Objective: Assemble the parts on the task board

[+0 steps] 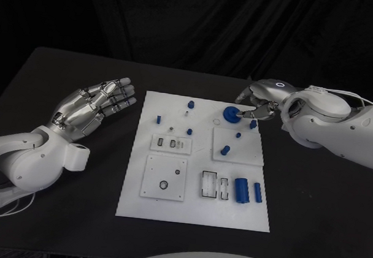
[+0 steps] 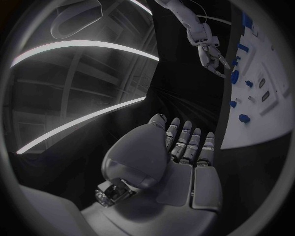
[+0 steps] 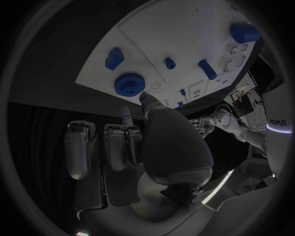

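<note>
So, blue gear (image 1: 230,113) being worked at the task board (image 1: 195,210)'s far edge

Right hand (image 1: 261,104) fingers are near its rim — probably light, stiff, slippery plastic; left hand (image 1: 94,106) is held open above the desk (image 1: 52,227).

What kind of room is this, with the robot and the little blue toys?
Probably a robot test lab. A white task board with small blue parts, like a blue gear, lies on a black table before dark curtains. The right hand reaches the gear; the left hand hovers open.

Left robot hand (image 1: 96,105) flat, fingers spread, holding nothing; right robot hand (image 1: 259,102) fingers curled downward.
</note>
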Controlling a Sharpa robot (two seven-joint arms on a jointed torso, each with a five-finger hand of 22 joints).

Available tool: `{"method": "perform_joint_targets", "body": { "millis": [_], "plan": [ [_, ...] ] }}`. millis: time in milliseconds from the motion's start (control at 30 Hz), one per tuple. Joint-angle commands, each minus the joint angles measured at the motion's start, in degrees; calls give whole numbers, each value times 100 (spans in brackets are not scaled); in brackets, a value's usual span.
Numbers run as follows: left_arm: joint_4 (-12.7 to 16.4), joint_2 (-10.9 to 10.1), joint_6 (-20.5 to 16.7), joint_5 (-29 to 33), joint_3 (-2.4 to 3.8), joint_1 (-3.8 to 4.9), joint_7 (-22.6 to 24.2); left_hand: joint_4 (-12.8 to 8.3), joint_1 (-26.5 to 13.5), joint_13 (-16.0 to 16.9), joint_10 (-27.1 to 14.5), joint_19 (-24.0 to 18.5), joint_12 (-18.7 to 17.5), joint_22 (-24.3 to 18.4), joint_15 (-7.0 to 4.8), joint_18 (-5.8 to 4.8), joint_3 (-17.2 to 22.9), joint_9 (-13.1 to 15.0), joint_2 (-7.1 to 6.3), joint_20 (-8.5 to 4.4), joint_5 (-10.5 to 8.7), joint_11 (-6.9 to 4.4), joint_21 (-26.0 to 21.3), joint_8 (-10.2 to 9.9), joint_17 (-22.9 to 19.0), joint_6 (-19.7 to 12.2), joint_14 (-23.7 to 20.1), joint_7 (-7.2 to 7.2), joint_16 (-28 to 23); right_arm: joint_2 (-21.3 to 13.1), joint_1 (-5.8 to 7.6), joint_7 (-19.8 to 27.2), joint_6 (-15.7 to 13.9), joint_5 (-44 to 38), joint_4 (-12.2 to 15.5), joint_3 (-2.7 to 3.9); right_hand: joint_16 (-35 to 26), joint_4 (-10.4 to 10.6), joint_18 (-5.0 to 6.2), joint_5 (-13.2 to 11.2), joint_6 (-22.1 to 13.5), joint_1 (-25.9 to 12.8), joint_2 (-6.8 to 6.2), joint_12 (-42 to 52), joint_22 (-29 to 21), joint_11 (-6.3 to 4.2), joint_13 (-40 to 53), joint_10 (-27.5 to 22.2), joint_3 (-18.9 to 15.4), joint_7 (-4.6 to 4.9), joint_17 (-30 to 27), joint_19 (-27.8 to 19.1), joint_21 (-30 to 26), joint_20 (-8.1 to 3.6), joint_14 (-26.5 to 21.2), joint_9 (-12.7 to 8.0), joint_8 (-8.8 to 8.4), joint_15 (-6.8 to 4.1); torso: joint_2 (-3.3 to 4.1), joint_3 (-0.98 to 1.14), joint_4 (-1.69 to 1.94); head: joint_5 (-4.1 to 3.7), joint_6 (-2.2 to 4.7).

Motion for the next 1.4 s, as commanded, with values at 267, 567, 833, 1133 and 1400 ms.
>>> {"method": "perform_joint_targets", "body": {
  "millis": [267,567,833,1133,1400],
  "plan": [
    [5,14,100,-7,5,4,302,-6,56,7,14,28,-3,-6,30,-76,29,4,-13,16,20,29,34,9,8,17,21,16,25,125,-80,-193,49,-40,-203,2,16,-48,-51,-9,-132,44,15,14,1283,16,1507,626,-11,30,1507,309,-54,-3,619,-49,-16,7,-11,-1,3,31,-75],
    [-16,20,116,-7,5,3,298,-9,59,7,12,26,-8,-6,33,-80,37,4,-15,16,21,32,33,9,7,16,20,17,25,237,-126,-180,91,-40,-322,2,16,-27,-49,-297,-146,-38,19,14,1284,30,1507,626,-80,44,1507,302,-67,12,619,-85,16,20,-9,-2,5,33,-97],
    [-35,36,130,-7,5,2,294,-9,59,7,12,26,-8,-6,33,-80,37,4,-15,16,21,32,33,9,7,16,20,17,25,323,-173,-192,185,-40,-419,3,16,-29,-49,-357,-114,-46,20,14,1286,38,1507,626,-93,58,1507,304,-67,15,619,-84,36,24,-13,1,3,19,-106],
    [-56,51,148,-7,5,0,284,-9,59,7,12,26,-8,-6,33,-80,37,4,-15,16,21,32,33,9,7,16,20,17,25,405,-213,-179,240,-41,-496,4,16,-162,-44,-160,262,88,64,14,1286,44,1507,626,-69,59,1507,295,-89,28,619,12,224,33,-12,0,1,19,-120],
    [-74,63,164,-7,5,-3,276,-11,62,6,8,27,-14,-6,36,-85,50,3,-16,16,22,37,33,7,6,9,18,19,25,481,-279,-156,288,-41,-566,4,16,-295,-38,45,460,225,83,14,1282,26,1507,626,-22,36,1507,282,-114,18,619,134,337,20,-12,2,1,12,-122]
  ]
}}
